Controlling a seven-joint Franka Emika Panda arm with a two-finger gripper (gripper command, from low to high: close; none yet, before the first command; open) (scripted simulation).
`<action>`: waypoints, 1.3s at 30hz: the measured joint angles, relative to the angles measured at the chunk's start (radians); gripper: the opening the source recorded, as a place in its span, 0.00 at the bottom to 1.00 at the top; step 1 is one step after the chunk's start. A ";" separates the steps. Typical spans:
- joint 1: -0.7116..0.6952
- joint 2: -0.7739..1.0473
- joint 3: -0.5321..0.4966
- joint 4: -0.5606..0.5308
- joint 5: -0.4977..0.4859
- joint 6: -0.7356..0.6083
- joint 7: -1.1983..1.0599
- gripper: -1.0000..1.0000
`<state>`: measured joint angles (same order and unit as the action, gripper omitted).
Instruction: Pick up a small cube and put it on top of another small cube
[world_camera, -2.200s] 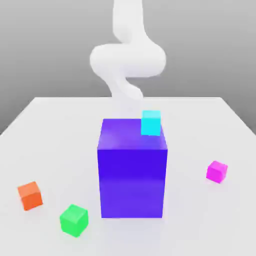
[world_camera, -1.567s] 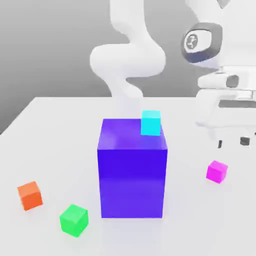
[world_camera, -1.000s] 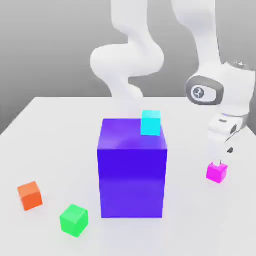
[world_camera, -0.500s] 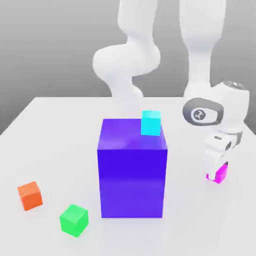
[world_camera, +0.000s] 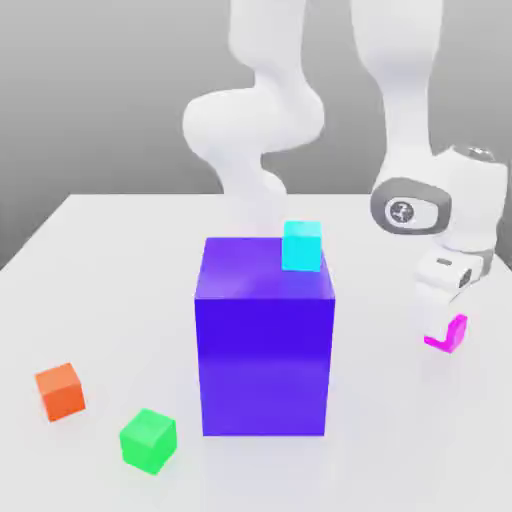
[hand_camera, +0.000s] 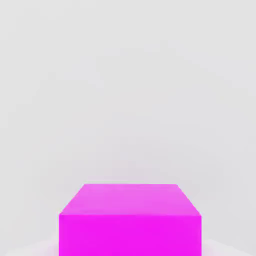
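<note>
The small magenta cube (world_camera: 457, 333) hangs just above the table at the exterior view's right, partly hidden behind my gripper (world_camera: 441, 326), which is shut on it. In the hand view the magenta cube (hand_camera: 130, 220) sits close under the camera with white table behind it. The cyan cube (world_camera: 301, 246) rests on the back right corner of the big blue-violet block (world_camera: 264, 350), to the left of my gripper in the exterior view.
An orange cube (world_camera: 60, 390) and a green cube (world_camera: 148, 439) lie on the white table (world_camera: 100, 280) at the front of the exterior view's left. The arm's white links rise behind the big block.
The arm came down at the exterior view's right, dropped onto the magenta cube and closed on it. Since half a second ago hand and cube have risen slightly.
</note>
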<state>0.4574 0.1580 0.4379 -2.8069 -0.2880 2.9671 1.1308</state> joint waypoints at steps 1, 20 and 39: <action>-0.014 -0.014 0.022 -0.004 0.031 -0.009 -0.023 0.00; -0.251 -0.076 0.016 0.139 0.358 -0.253 -0.194 0.00; -0.747 -0.110 -0.451 0.235 0.333 -0.368 0.476 0.00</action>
<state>-0.2896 0.0476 -0.0132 -2.5717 0.0454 2.5987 1.6063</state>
